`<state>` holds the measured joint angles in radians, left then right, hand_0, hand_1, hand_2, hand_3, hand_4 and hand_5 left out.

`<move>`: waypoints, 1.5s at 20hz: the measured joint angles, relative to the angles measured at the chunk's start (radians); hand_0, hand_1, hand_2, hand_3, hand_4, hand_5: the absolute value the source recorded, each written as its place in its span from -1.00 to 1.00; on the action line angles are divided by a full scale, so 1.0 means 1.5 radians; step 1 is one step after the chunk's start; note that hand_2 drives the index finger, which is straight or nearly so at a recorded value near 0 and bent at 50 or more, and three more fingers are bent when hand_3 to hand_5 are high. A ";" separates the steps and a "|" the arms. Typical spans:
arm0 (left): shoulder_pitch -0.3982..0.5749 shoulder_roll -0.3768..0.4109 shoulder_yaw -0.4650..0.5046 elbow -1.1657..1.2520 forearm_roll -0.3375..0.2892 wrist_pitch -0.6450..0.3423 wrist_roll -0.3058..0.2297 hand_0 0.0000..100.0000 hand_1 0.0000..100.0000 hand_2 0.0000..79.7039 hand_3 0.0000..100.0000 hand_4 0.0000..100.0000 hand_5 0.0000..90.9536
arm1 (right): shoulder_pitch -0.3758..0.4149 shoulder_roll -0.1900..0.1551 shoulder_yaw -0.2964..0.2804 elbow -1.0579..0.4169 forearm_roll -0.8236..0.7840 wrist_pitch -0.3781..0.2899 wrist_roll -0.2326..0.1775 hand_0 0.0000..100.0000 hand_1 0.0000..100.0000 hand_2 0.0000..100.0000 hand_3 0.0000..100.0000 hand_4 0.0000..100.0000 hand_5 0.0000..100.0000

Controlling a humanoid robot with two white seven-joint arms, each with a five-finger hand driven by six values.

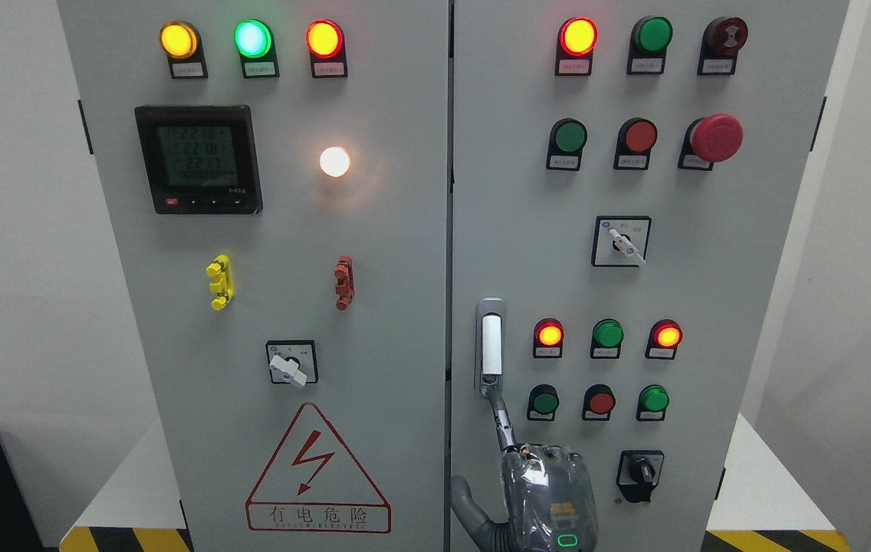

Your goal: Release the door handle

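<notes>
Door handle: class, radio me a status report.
Right hand closed, one finger at door handle lower end. Left hand not in view. Nothing blocking withdrawal.

Grey robot hand (539,491) wrapped in clear, glossy plastic film. Slim dark finger with pale markings; rounded grey thumb at the side. Small orange mark and a green-lit rounded outline low on the back.

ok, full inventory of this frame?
cabinet: one, grey, centre
meter: one, black, left door
lamps and buttons: fifteen, mixed colours, both doors
emergency stop: one, red, right door top
rotary switches: three, black-white, both doors
clips: two, yellow and red, left door
warning sign: one, red, left door bottom
door handle: one, silver, right door
right hand: one, grey, bottom, under handle
</notes>
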<state>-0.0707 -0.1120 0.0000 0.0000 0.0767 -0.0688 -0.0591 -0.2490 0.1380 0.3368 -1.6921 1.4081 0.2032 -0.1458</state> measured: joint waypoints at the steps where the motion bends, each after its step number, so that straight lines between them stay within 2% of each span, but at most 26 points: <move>1: 0.000 0.000 0.000 0.000 0.000 0.000 0.000 -1.00 -1.00 -0.94 -0.83 -0.98 -1.00 | 0.000 0.000 0.000 0.000 0.000 0.000 0.000 -0.36 -0.28 -0.94 1.00 0.99 0.95; 12: 0.000 0.000 0.000 0.000 0.000 0.000 0.000 -1.00 -1.00 -0.94 -0.83 -0.98 -1.00 | 0.000 0.000 0.001 0.005 0.011 -0.003 -0.001 -0.36 -0.28 -0.94 1.00 0.99 0.95; 24: 0.000 0.000 0.000 0.000 0.000 0.000 0.000 -1.00 -1.00 -0.94 -0.82 -0.98 -1.00 | -0.001 0.000 0.001 -0.038 0.016 -0.003 -0.003 -0.36 -0.28 -0.92 1.00 0.98 0.95; 26: 0.000 0.000 0.000 0.000 0.000 0.000 0.000 -1.00 -1.00 -0.94 -0.83 -0.98 -1.00 | 0.000 0.000 0.001 -0.043 0.016 -0.003 -0.004 -0.36 -0.28 -0.81 1.00 0.93 0.95; 27: 0.000 0.000 0.000 0.000 0.000 0.000 0.000 -1.00 -1.00 -0.94 -0.83 -0.98 -1.00 | 0.000 0.000 0.001 -0.046 0.016 -0.003 -0.004 -0.35 -0.28 -0.69 1.00 0.84 0.94; 28: 0.000 0.000 0.000 0.000 0.000 0.000 0.000 -1.00 -1.00 -0.94 -0.83 -0.98 -1.00 | 0.001 0.000 0.001 -0.048 0.015 -0.003 -0.005 -0.31 -0.28 -0.51 1.00 0.79 0.93; 30: 0.000 0.000 0.000 0.000 0.000 0.000 0.000 -1.00 -1.00 -0.94 -0.83 -0.98 -1.00 | 0.002 0.001 0.000 -0.052 0.014 -0.004 -0.009 -0.22 -0.29 -0.40 1.00 0.77 0.90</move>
<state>-0.0706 -0.1120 0.0000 0.0000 0.0767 -0.0689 -0.0592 -0.2456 0.1388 0.3367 -1.7700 1.4292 0.1978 -0.1590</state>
